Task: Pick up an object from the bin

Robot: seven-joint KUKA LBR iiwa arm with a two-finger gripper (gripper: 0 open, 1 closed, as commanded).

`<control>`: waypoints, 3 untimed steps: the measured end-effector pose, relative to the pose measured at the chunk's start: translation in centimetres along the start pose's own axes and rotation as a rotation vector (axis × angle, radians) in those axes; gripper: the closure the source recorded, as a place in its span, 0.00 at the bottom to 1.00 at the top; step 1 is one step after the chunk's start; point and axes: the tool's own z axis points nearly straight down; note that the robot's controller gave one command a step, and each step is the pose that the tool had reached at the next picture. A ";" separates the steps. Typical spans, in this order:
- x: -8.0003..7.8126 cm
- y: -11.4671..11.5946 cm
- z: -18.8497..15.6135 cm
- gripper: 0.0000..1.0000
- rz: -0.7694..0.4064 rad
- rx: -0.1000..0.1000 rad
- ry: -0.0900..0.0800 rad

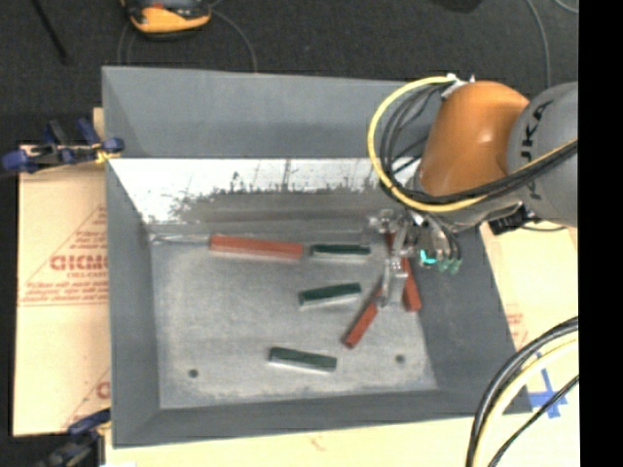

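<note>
One short red stick [412, 296] lies by the right wall of the bin [131, 319], just beside the end effector [394, 272], which sits low over the floor there. We cannot tell whether the end effector is spread or pressed together, nor whether it touches that stick. A second red stick [359, 327] lies tilted nearby. Farther left lie a green stick [329, 293] and a long red stick [258, 248]. All rest flat and apart, so we judge each can be approached singly.
</note>
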 end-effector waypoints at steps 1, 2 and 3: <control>-2.0 0.2 4.1 0.00 -0.033 0.001 -0.010; 4.6 2.1 9.9 1.00 0.268 -0.002 0.004; 4.6 2.1 9.9 1.00 0.267 -0.002 0.004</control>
